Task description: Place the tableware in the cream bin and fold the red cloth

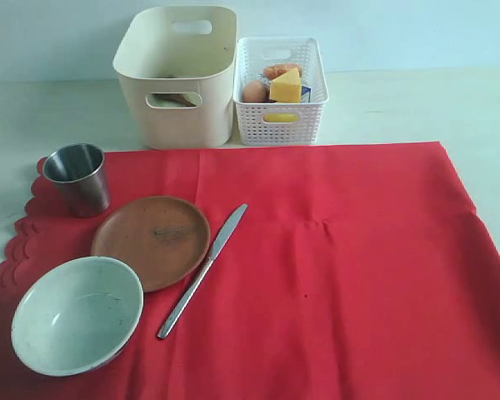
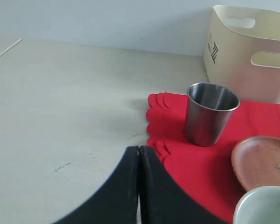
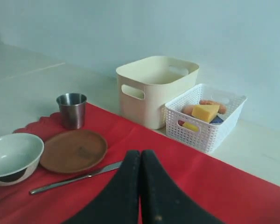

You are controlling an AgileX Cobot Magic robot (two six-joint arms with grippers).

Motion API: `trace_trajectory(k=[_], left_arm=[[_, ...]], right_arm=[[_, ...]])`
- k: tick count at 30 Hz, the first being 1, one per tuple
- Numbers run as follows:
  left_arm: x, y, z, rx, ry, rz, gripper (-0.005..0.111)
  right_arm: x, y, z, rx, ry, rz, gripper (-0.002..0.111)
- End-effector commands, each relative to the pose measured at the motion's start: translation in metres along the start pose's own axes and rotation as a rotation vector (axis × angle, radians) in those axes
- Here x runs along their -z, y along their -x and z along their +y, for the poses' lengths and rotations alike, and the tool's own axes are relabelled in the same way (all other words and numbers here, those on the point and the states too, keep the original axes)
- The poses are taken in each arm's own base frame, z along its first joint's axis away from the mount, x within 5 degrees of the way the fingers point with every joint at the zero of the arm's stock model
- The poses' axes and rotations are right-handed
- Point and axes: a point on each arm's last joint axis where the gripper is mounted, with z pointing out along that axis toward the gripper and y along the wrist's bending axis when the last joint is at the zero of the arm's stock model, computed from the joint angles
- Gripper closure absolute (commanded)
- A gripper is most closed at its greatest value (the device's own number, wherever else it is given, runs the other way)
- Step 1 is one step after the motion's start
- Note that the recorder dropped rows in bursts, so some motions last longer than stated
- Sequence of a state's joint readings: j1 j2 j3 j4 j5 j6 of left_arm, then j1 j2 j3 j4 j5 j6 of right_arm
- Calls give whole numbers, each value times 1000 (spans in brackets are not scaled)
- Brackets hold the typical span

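Pale tabletop (image 1: 400, 108) with red cloth (image 1: 342, 275) spread, left hand (image 2: 139, 151) fully closed and empty, right hand (image 3: 140, 155) closed, holding nothing

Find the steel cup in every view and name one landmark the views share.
Exterior view: the cup stands at the left, on the cloth near its scalloped edge, behind the plate.
Left wrist view: upright on the cloth's scalloped corner, nearer than the bin.
Right wrist view: on the cloth, beyond the plate, off to one side of the bin.
Shared landmark: the cream bin.
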State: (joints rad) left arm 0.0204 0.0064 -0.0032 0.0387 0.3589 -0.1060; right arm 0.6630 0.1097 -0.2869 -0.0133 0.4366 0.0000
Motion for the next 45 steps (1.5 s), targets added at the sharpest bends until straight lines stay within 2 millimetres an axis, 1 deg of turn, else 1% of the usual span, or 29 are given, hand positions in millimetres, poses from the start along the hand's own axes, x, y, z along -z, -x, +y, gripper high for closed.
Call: trace_trajectory(k=[1, 12, 25, 28, 37, 45], left_arm=[[0, 0, 0, 1, 0, -10, 107], [0, 0, 0, -1, 0, -10, 107], [0, 0, 0, -1, 0, -13, 107], [-2, -1, 0, -3, -2, 19, 107], [-7, 26, -6, -19, -51, 91, 107], [-13, 59, -17, -52, -137, 116, 107]], right_arm=[[-3, -10, 0, 5, -3, 24, 108], [-3, -10, -1, -17, -18, 25, 108], [-1, -10, -15, -70, -305, 26, 108], [0, -11, -18, -81, -364, 27, 108], [3, -11, -23, -101, -484, 20, 108], [16, -9, -19, -85, -543, -76, 108]])
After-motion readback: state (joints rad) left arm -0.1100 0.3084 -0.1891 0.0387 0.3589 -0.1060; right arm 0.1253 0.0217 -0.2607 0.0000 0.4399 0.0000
